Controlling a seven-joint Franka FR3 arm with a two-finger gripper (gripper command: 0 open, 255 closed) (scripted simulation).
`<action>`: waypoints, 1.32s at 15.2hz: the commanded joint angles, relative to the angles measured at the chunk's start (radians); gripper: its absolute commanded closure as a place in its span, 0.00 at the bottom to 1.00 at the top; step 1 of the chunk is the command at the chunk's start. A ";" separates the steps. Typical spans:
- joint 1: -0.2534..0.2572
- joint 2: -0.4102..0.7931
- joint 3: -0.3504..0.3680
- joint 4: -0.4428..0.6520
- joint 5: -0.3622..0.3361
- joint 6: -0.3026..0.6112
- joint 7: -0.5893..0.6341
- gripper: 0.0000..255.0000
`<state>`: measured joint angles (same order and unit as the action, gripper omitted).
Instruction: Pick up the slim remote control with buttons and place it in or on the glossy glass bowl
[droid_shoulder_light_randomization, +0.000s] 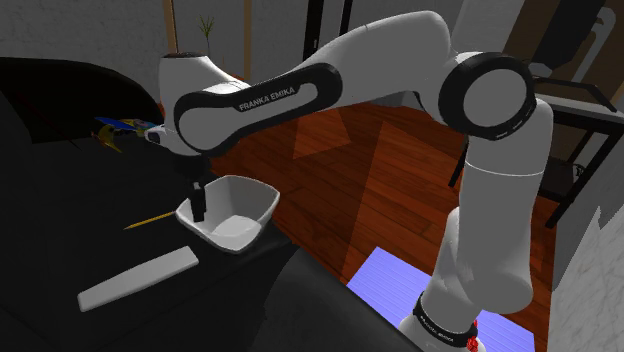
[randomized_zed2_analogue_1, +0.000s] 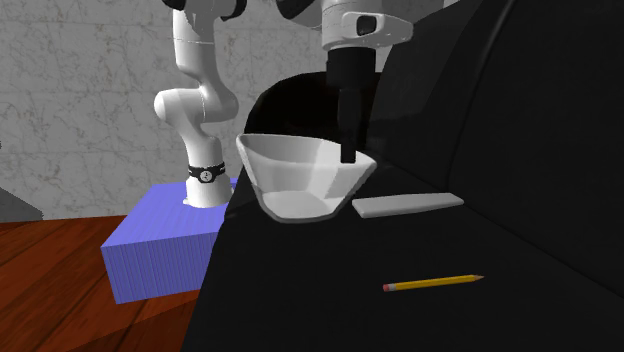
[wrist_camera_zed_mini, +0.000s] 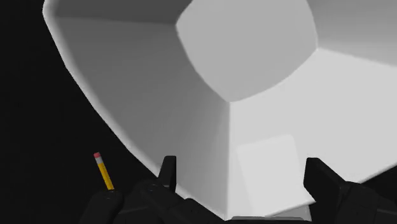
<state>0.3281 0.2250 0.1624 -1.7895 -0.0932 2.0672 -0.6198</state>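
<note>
Over the white bowl's (droid_shoulder_light_randomization: 256, 206) rim hangs the gripper (droid_shoulder_light_randomization: 198, 206), pointing straight down, fingers apart and empty, while the arm arches across from the stand (randomized_zed2_analogue_1: 160, 250). The bowl sits at the black surface's (droid_shoulder_light_randomization: 60, 225) edge. The pale, flat remote (droid_shoulder_light_randomization: 137, 277) lies near it, untouched, with a yellow pencil (droid_shoulder_light_randomization: 150, 219) close by.

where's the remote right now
In the shoulder view the white remote lies flat on the black surface, below and left of the white bowl and apart from it, with the yellow pencil farther up the picture.
</note>
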 joint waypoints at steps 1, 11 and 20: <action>0.024 0.073 0.029 0.042 0.023 0.006 -0.021 0.00; 0.092 0.293 0.118 0.243 -0.049 0.006 -0.094 0.00; 0.097 0.332 0.111 0.213 -0.062 0.074 -0.086 0.00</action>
<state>0.4246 0.5567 0.2735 -1.5756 -0.1550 2.1397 -0.7061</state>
